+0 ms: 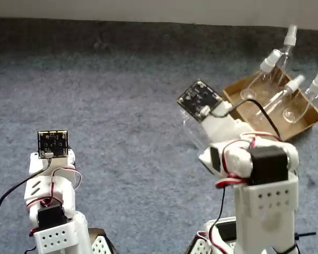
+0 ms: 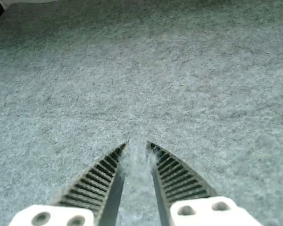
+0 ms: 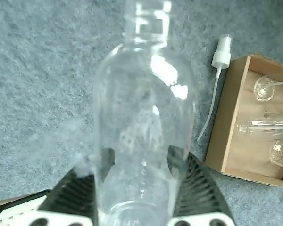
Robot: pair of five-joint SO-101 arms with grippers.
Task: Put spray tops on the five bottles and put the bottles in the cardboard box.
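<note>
The task is mostly done. In the high view the box (image 1: 303, 126) sits at about 2 o'clock on the carpet (image 1: 122, 106). Four bottles (image 1: 278, 98) lie in it, each with a spray top on, their necks leaning out toward 1 o'clock over the far rim. That leaves one bottle to cap and pack.

That fifth bottle (image 3: 144, 94) is in the right gripper (image 3: 141, 160). The fingers are spread around the wide lower body and press on both its sides. Its neck is bare and points away from the wrist. The right arm stands at about 5 o'clock in the high view and extends toward 11 o'clock, ending just short of the box's near corner.

The last spray top (image 3: 221, 49) lies loose on the carpet just beside the box's outer wall, its thin tube trailing along that wall. It touches nothing else.

The left gripper (image 2: 137, 146) hangs low over bare carpet at about 9 o'clock, well apart from the box. Only a narrow gap shows between its fingertips, and it holds nothing.

What seems left is to pick up the loose top, fit it on the bare neck, and lay the bottle beside the other four.
</note>
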